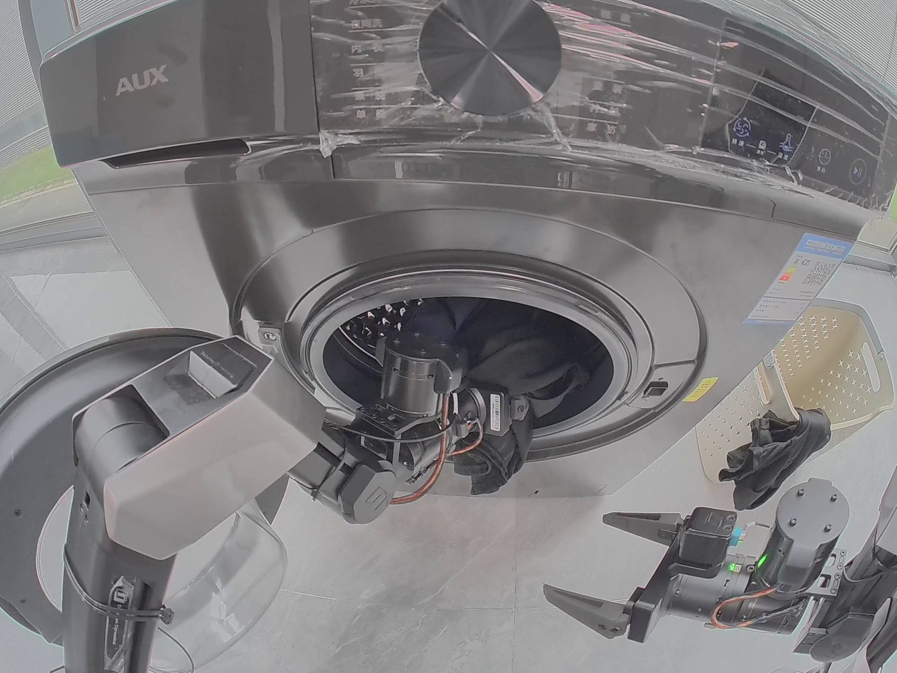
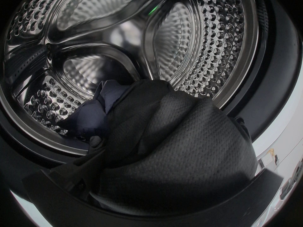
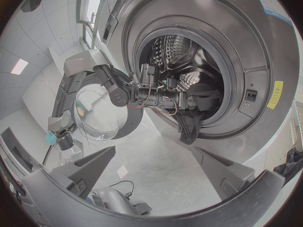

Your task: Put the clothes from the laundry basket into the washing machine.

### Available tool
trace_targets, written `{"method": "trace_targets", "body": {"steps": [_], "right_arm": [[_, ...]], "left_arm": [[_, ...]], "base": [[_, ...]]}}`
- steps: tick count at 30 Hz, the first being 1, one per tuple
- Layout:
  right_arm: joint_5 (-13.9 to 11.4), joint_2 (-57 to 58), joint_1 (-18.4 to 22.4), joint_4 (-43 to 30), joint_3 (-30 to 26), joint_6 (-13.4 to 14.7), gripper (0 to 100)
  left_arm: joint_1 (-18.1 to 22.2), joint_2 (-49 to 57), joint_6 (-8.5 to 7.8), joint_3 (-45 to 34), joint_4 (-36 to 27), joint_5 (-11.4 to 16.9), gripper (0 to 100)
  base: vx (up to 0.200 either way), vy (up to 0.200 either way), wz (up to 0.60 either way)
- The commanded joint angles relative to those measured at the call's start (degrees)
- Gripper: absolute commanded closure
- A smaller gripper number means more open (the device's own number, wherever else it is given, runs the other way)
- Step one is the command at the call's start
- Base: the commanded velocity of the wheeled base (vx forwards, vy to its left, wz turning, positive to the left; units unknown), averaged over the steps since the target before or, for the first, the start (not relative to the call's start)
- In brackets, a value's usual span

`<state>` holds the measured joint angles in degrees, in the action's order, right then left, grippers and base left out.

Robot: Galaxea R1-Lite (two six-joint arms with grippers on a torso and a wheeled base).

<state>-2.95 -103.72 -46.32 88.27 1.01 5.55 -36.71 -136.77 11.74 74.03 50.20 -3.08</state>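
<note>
**Q:** Left gripper (image 1: 514, 422) status?
**A:** At the washing machine (image 1: 467, 226) door opening, centre frame. Fingers apart, black garment (image 1: 491, 465) draped over them and hanging across the rim. Navy garment (image 2: 91, 114) lies in the drum (image 2: 202, 41).
**Q:** Right gripper (image 1: 576, 555)?
**A:** Lower right, fingers spread. Laundry basket (image 1: 832, 366) at right edge, second black garment (image 1: 771, 455) over its rim

Grey tiled floor (image 1: 448, 572) carries the washing machine (image 1: 187, 226).
A cream laundry basket (image 1: 841, 357) stands just beside the machine; a white scrap (image 3: 122, 171), possibly paper, and a cable (image 3: 121, 183) lie nearby.
</note>
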Motion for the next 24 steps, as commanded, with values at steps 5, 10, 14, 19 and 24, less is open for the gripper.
{"method": "trace_targets", "body": {"steps": [5, 10, 14, 19, 24], "right_arm": [[0.0, -0.3, -0.1, 0.1, -0.8, 0.0, 0], [0.0, -0.3, -0.1, 0.1, -0.8, 0.0, 0], [0.0, -0.3, 0.0, 0.1, -0.7, 0.0, 0], [0.0, -0.3, -0.1, 0.0, -0.7, 0.1, 0], [0.0, -0.3, -0.1, 0.0, -0.7, 0.0, 0]], "left_arm": [[-0.1, -3.5, -0.67, 2.1, 0.8, -0.2, 100], [0.8, -6.9, -0.31, 11.7, 3.3, -3.5, 100], [2.5, -10.0, -0.23, 19.4, 5.9, -6.4, 100], [4.5, -12.5, -0.31, 26.1, 7.1, -8.0, 100], [7.3, -14.4, -0.23, 35.0, 6.8, -9.4, 100]], "base": [[0.0, 0.0, 0.0], [0.0, 0.0, 0.0], [0.0, 0.0, 0.0], [0.0, 0.0, 0.0], [0.0, 0.0, 0.0]]}}
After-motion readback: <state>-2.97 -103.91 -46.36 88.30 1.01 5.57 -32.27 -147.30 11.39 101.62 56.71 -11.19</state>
